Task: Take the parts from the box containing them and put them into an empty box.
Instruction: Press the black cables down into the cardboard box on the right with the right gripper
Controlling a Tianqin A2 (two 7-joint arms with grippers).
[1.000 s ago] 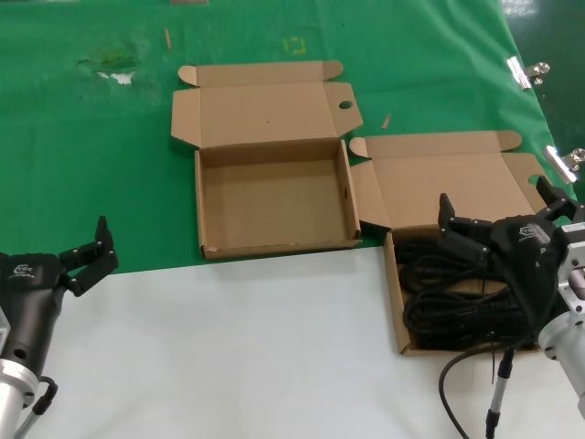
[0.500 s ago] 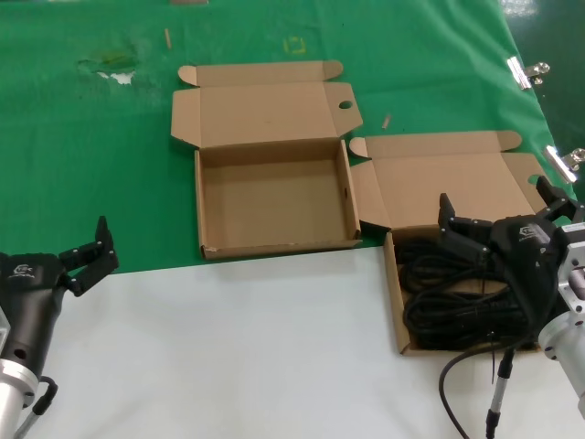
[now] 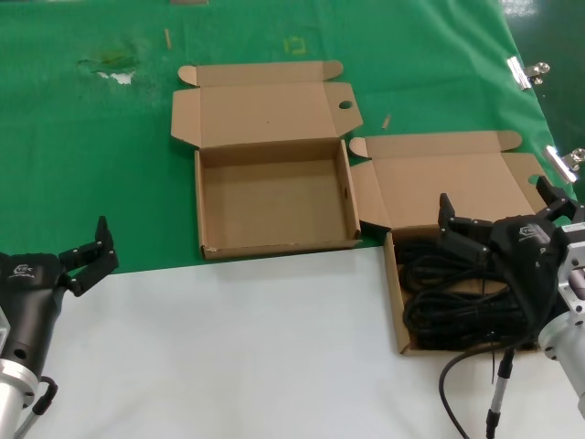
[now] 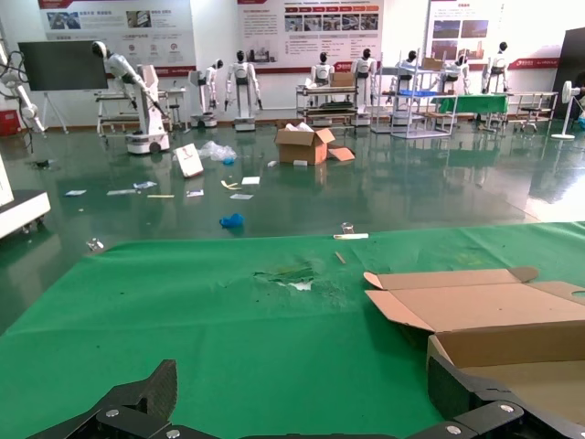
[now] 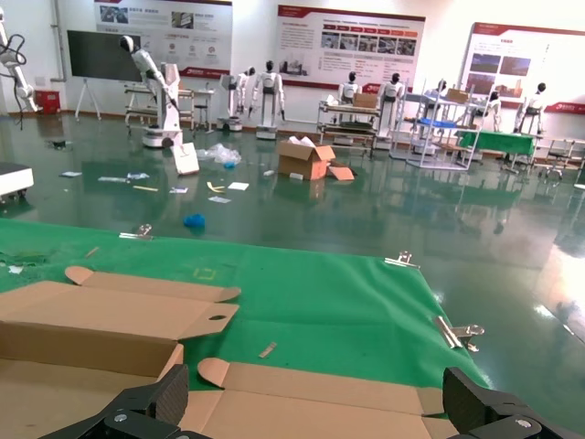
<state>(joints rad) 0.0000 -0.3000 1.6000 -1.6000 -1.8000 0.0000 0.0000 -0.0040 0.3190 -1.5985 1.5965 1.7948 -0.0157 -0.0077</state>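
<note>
The right gripper (image 3: 498,212) hangs wide open just above the cords (image 3: 457,297). It should drop straight down and pinch one bundle around its middle.

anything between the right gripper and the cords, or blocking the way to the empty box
Nothing visible. The right gripper, fingers open, hangs directly over the cords in their open box. The empty box lies open to its left, with nothing between them.

Bright, even overhead light is cast; soft shadows are seen inside the cartons (image 3: 274,197), and glare on the hall floor (image 4: 384,192).
</note>
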